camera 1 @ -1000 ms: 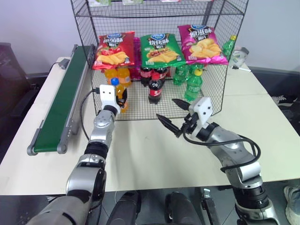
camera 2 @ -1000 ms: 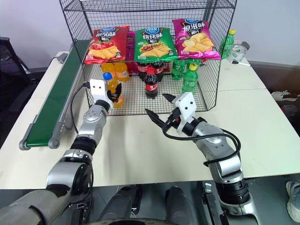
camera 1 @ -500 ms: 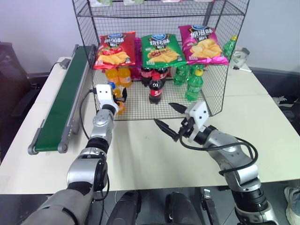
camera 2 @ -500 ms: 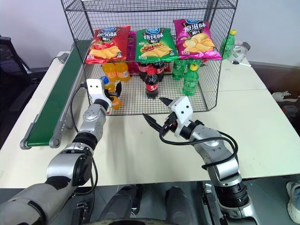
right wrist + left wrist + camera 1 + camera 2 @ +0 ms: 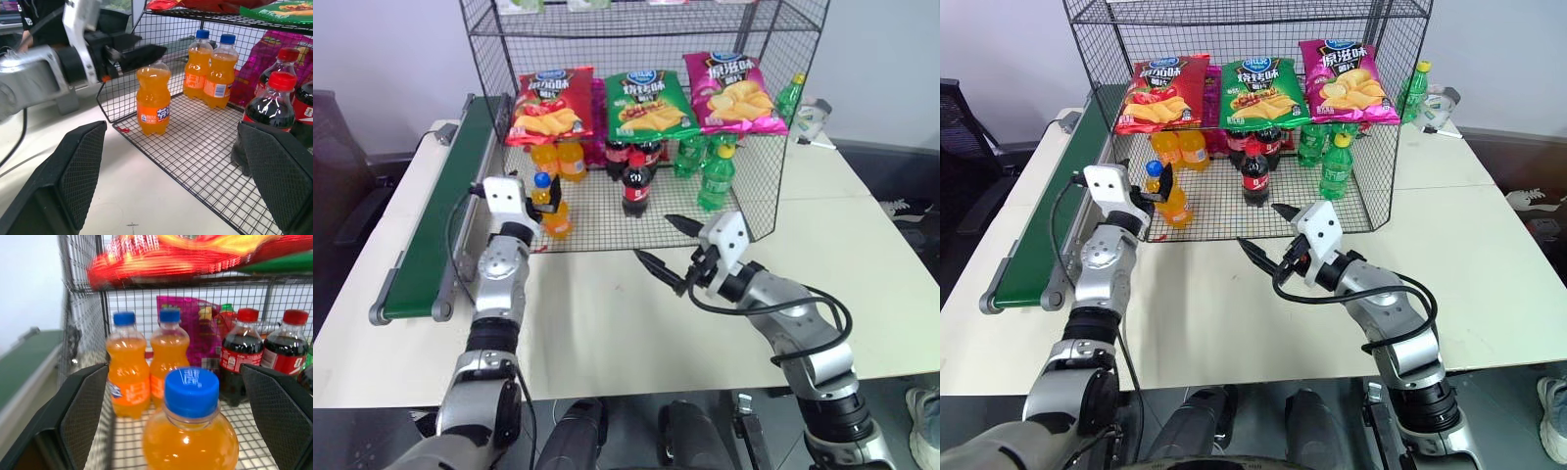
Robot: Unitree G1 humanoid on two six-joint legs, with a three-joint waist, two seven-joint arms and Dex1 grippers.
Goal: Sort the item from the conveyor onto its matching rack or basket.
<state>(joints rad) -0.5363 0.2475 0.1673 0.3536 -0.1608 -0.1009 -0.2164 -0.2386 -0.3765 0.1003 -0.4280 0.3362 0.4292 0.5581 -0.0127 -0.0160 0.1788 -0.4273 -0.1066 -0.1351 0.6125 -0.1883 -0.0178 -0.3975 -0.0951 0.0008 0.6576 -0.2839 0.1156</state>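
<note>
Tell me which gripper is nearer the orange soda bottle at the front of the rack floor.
Left. The left gripper is open right at the orange soda bottle, fingers either side of its cap. The right gripper hangs open over the table, well off toward the cola side.

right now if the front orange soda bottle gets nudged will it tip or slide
The orange soda bottle looks full, so probably bottom-heavy enough for a light nudge. It stands on the rack's wire mesh floor, which likely snags its base, so tipping seems likelier than sliding. Once down, its round body may roll.
</note>
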